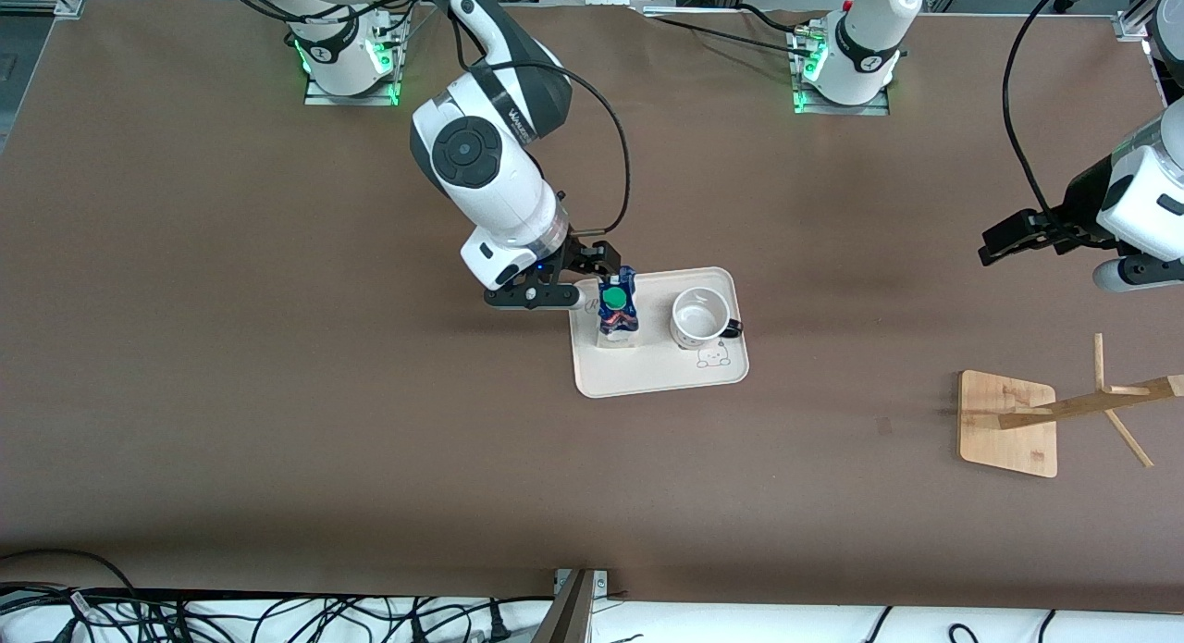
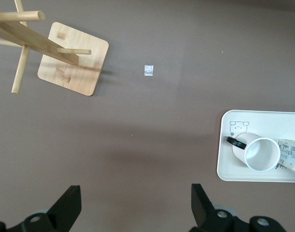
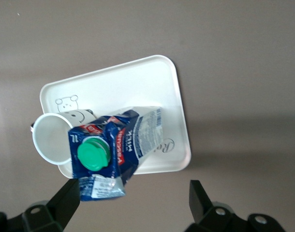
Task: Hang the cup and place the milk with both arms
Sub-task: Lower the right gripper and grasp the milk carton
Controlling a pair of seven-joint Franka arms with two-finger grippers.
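The milk (image 1: 617,305), a blue-topped carton with a green cap, stands on the white tray (image 1: 647,370). The cup (image 1: 700,316) stands upright beside it on the tray, toward the left arm's end. My right gripper (image 1: 575,278) is open and hangs over the tray's edge at the right arm's end, right beside the milk. In the right wrist view the milk (image 3: 113,152) lies close to one finger (image 3: 65,200) of my open gripper (image 3: 133,200), but between the two. My left gripper (image 1: 1004,241) is open and empty (image 2: 135,203) over bare table, and waits. It sees the cup (image 2: 261,153) and the tray (image 2: 225,145).
A wooden cup rack (image 1: 1008,421) with slanted pegs stands at the left arm's end, nearer the front camera than my left gripper; it also shows in the left wrist view (image 2: 72,58). A small pale mark (image 2: 148,70) lies on the brown table between rack and tray.
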